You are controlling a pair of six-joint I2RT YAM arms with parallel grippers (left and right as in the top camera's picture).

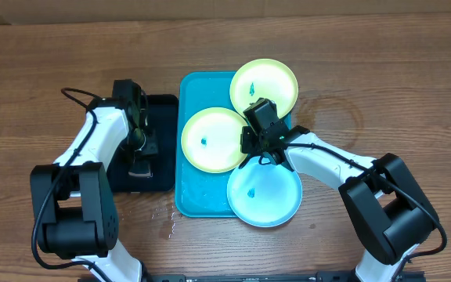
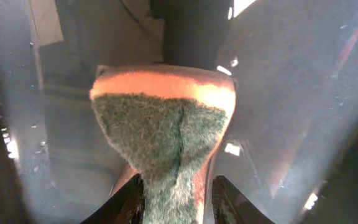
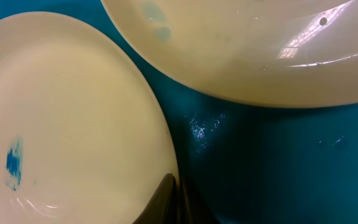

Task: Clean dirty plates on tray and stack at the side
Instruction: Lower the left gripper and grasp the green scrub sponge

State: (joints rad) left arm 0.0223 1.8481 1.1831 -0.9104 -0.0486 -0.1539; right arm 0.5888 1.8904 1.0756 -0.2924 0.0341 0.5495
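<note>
Three plates lie on the turquoise tray (image 1: 191,88): a green plate (image 1: 210,139) in the middle, a second green plate (image 1: 268,82) at the back, and a light blue plate (image 1: 265,194) in front. Each carries a small teal smudge. My right gripper (image 1: 247,142) is shut on the middle green plate's right rim. In the right wrist view its fingertips (image 3: 178,202) pinch that plate's edge (image 3: 73,124), with the tray floor (image 3: 278,162) beside it. My left gripper (image 1: 139,147) hovers over the black tray, part open around a green-and-orange sponge (image 2: 160,137).
A black tray (image 1: 161,110) sits just left of the turquoise one, under the left arm. The plates lie side by side without overlapping. Water drops (image 1: 167,221) speckle the wooden table in front of the tray's near left corner.
</note>
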